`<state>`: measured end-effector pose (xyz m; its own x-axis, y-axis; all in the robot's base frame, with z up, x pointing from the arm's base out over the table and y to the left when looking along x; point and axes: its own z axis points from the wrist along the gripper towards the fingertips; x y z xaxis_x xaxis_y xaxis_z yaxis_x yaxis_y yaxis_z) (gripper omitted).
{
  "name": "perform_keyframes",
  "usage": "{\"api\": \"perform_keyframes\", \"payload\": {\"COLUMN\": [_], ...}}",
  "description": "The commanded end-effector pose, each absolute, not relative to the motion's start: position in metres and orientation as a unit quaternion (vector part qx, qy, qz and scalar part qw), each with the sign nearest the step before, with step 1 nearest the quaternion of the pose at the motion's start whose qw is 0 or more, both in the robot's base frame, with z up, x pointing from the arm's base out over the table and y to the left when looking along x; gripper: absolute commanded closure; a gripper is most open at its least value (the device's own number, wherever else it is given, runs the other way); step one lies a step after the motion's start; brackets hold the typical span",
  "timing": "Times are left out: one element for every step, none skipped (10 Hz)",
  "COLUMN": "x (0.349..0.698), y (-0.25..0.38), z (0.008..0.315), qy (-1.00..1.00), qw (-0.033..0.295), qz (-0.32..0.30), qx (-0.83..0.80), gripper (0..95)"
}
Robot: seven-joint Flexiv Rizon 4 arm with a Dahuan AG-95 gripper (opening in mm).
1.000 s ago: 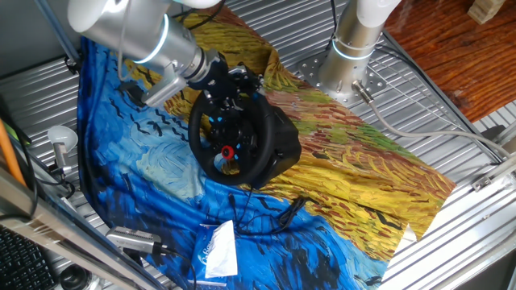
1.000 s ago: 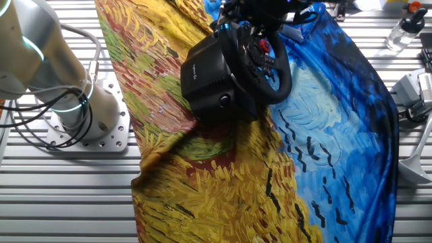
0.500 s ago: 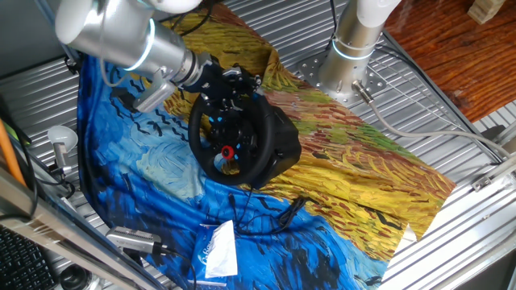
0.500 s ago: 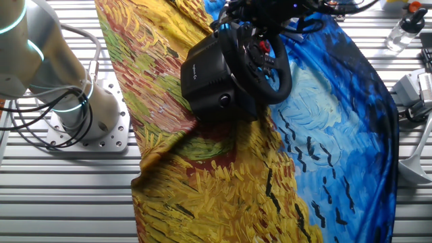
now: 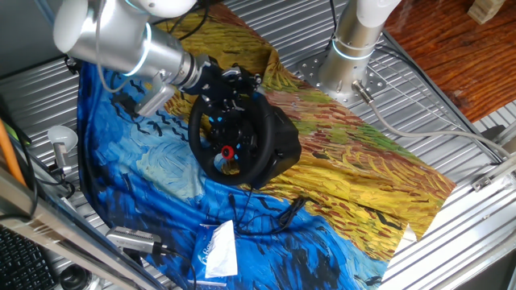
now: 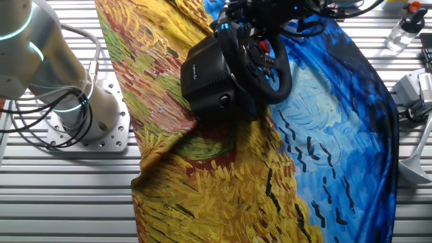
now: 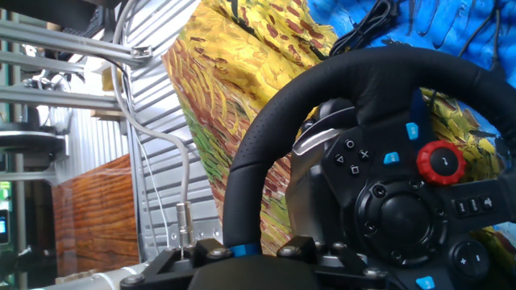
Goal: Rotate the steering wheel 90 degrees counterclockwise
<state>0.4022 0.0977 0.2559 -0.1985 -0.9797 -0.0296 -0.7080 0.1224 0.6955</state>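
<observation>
Fingers of the gripper [image 5: 228, 83] sit at the top rim of the steering wheel [image 5: 226, 138], but whether they clamp it cannot be told; dark hardware hides them. In the hand view the rim [image 7: 266, 153] fills the right part of the frame, with a red button [image 7: 441, 161] on the hub. Its black base [image 6: 209, 77] rests on a blue-and-yellow painted cloth [image 5: 347, 173] near the table's middle. A white packet [image 5: 218, 250] lies toward the near edge.

The black steering wheel [image 5: 228, 138], red centre button and blue lights, stands tilted on its bulky base.
</observation>
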Motion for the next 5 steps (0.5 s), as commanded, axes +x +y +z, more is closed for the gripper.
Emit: {"api": "perform_keyframes", "payload": {"x": [0.400, 0.395, 0.393, 0.389, 0.387], "y": [0.097, 0.098, 0.098, 0.098, 0.097], "z": [0.255, 0.254, 0.253, 0.252, 0.251], "qy": [-0.715, -0.714, -0.713, -0.713, -0.713], "qw": [0.225, 0.224, 0.223, 0.223, 0.223], "qz": [-0.297, -0.297, -0.297, -0.296, -0.295], "qx": [0.591, 0.593, 0.594, 0.596, 0.595], "gripper": [38.0, 38.0, 38.0, 38.0, 38.0]}}
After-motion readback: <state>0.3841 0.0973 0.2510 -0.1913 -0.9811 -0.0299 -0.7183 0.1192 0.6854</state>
